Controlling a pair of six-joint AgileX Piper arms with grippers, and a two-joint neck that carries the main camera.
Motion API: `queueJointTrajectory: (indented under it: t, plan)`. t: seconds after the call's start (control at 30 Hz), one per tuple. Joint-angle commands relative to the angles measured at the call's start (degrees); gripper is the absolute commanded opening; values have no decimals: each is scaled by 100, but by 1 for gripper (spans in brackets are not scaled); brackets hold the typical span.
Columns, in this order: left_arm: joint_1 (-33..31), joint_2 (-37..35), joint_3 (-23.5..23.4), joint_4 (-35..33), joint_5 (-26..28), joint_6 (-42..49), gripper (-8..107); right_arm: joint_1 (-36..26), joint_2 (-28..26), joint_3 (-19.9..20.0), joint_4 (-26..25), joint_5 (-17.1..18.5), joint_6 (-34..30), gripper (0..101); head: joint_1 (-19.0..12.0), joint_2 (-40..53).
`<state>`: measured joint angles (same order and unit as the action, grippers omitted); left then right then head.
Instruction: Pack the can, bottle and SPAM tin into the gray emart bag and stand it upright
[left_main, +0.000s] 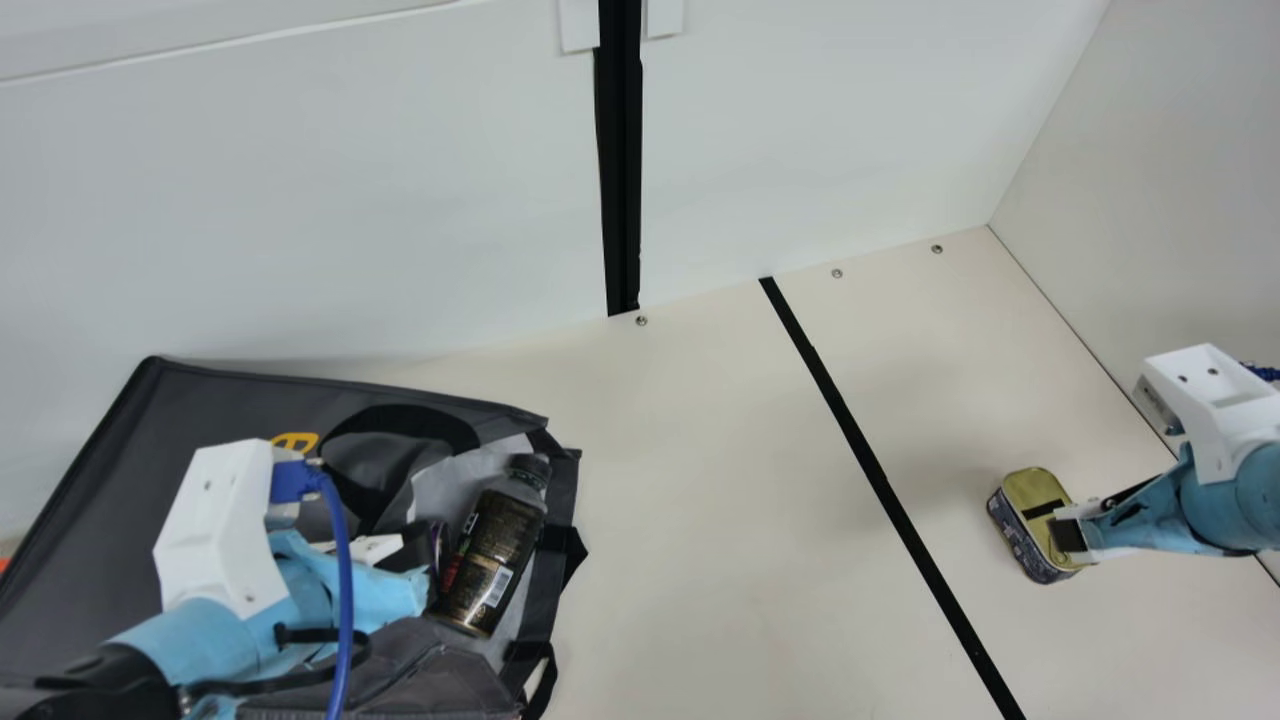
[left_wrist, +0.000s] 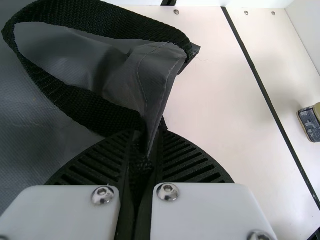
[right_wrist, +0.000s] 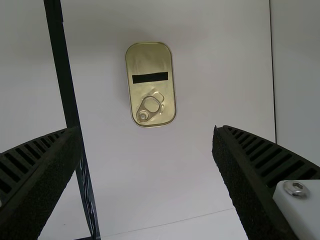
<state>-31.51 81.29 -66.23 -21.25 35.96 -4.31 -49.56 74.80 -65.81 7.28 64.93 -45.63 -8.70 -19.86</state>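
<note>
From where I stand, a plain white wall (left_main: 300, 200) rises behind the cream table (left_main: 700, 450), split by an upright black strip (left_main: 620, 160) with a small white tab (left_main: 578, 25) on either side near the top. Another pale wall (left_main: 1130, 200) meets it at the right corner. Round screws (left_main: 837, 273) dot the table's back margin, and a black line (left_main: 883, 485) slants across the tabletop. Soft light leaves faint, blurry shadows.
</note>
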Motion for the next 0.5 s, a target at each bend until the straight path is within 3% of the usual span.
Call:
queueJointTrajectory:
  t: [0.0,0.47]
  plan:
    - [0,0,0,0,0,0,-8,2,62,15,29,-45,-91,95,-130,-14]
    - [0,0,0,0,0,0,-8,49,530,178,143,-336,-388,95,-130,-14]
